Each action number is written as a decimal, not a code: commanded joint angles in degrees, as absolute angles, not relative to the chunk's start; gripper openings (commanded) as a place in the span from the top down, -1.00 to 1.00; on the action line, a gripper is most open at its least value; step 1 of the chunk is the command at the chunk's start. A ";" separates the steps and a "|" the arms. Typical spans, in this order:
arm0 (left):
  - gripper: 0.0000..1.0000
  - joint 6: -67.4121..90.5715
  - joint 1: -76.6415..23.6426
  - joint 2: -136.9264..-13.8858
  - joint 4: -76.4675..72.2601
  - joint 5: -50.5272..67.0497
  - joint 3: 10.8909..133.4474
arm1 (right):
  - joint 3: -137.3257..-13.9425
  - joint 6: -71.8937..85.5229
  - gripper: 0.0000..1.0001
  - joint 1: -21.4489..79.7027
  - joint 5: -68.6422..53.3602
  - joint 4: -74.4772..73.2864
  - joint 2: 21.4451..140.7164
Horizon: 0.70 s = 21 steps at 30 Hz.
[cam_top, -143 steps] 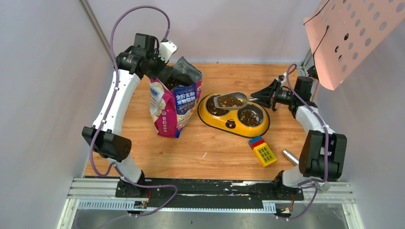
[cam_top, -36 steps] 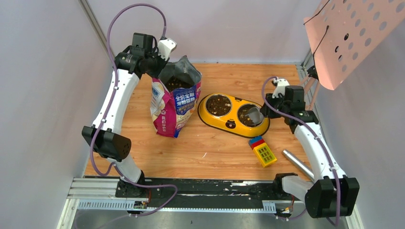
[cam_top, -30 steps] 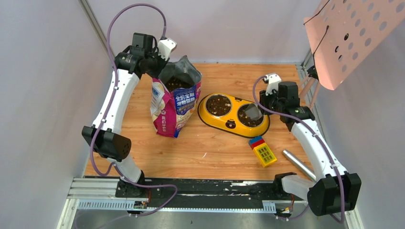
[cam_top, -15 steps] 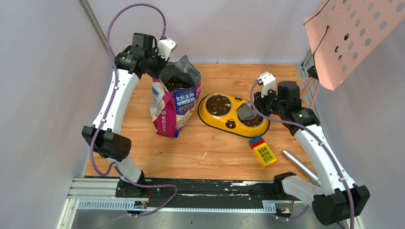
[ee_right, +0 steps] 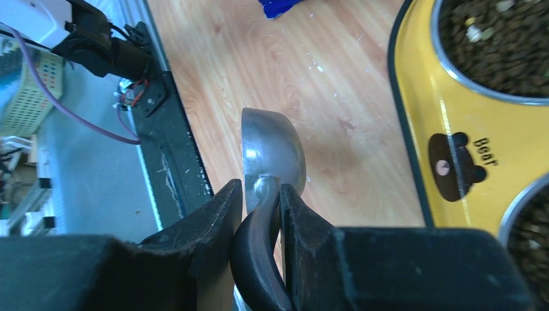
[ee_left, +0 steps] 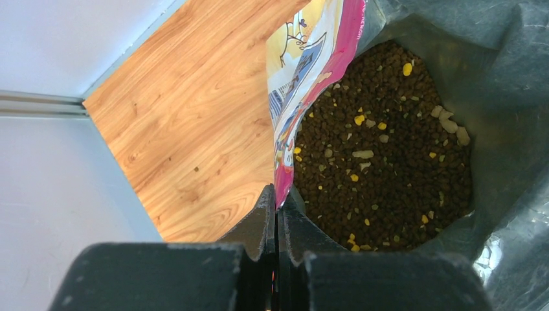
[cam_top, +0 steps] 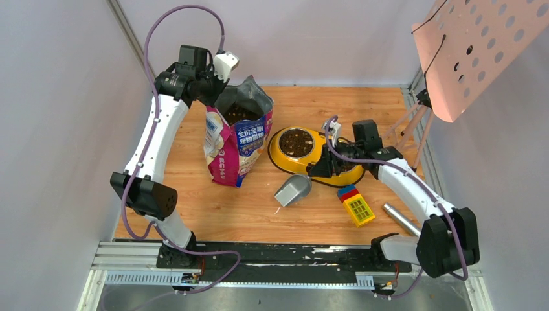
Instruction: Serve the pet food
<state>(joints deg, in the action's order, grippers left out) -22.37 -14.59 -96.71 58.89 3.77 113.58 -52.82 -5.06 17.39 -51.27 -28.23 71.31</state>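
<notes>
While the left tool (ee_left: 276, 194) is clamped shut on the upper rim of the cat-food bag (cam_top: 236, 146), the bag stands upright and open at the back left of the wooden counter (cam_top: 259, 217). It holds a deep fill of dark brown kibble (ee_left: 388, 175) (flecked with yellow and pale bits). The right tool (ee_right: 261, 189) grips the dark handle of the metal scoop (cam_top: 293, 190), whose grey bowl sits low over the counter just in front of the yellow double-bowl feeder (cam_top: 278, 154); whether it touches the wood I cannot tell. Both steel bowls of the feeder hold kibble, the right one half hidden under the right arm in the top view. A toy block (cam_top: 355, 204) and a metal cylinder (cam_top: 400, 219) lie nearer the arms, right of the scoop.
</notes>
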 commanded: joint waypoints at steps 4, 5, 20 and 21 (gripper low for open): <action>1.00 -21.89 -14.72 -93.78 54.33 4.52 116.87 | -48.46 6.31 1.00 17.56 -59.49 -12.43 75.06; 1.00 -21.67 -14.70 -93.56 54.32 4.59 116.75 | -47.23 7.51 1.00 17.64 -59.29 -10.57 75.20; 1.00 -19.35 -14.71 -89.60 54.68 6.36 112.04 | -37.64 19.73 0.99 14.39 -46.09 -8.94 81.82; 1.00 -19.41 -14.68 -89.45 54.54 6.21 111.44 | -37.36 20.37 0.97 13.69 -45.48 -8.59 81.87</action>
<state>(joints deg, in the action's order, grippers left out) -20.27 -14.59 -94.89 58.85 4.25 111.74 -38.24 16.78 16.58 -52.73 -10.61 82.30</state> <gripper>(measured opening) 0.006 0.266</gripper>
